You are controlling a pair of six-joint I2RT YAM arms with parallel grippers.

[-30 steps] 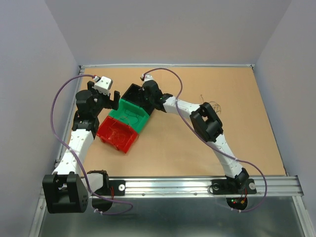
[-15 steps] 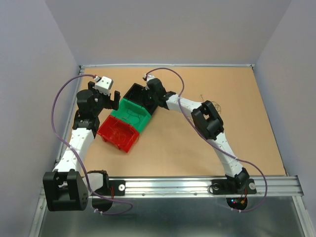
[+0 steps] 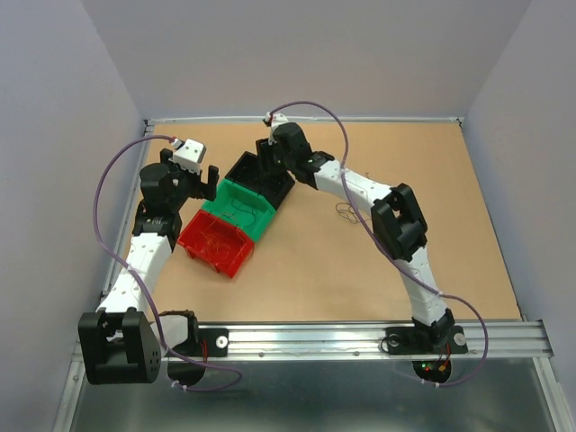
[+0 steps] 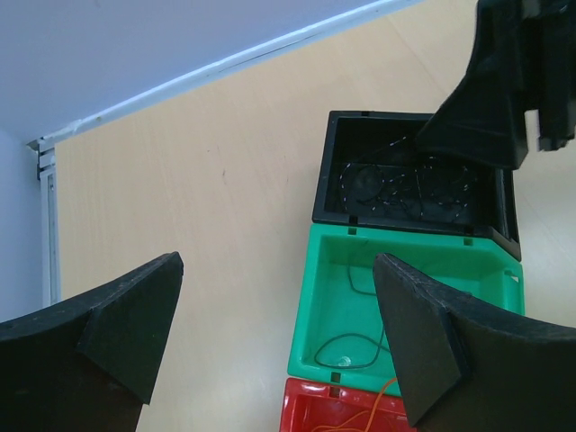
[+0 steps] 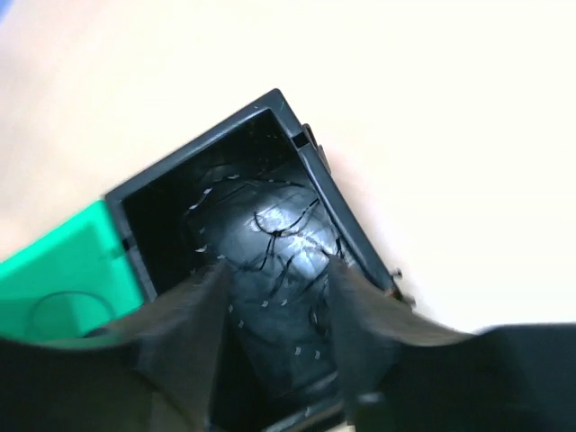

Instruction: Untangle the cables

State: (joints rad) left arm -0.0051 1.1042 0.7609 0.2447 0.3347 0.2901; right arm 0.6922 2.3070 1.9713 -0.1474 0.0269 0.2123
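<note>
The cables are thin curly wires. A small dark tangle [image 3: 346, 212] lies on the table beside my right forearm. Dark strands [image 5: 279, 229] lie on the floor of the black bin [image 3: 243, 165], a dark loop [image 4: 355, 346] in the green bin [image 3: 220, 193], and an orange strand [image 4: 360, 421] in the red bin [image 3: 202, 236]. My right gripper [image 3: 268, 169] hovers over the black bin; in its wrist view the gripper [image 5: 277, 268] is open, with nothing between the fingers. My left gripper [image 3: 209, 180] hangs wide open, left of the bins, holding nothing.
The three bins stand edge to edge in a slanted row left of centre: black farthest, red nearest. The right arm reaches across the middle of the table. Grey walls close in the left, back and right sides. A metal rail runs along the near edge.
The right gripper has moved a little back and up over the black bin and has opened from shut. Its elbow swung right. The left arm has not moved.
</note>
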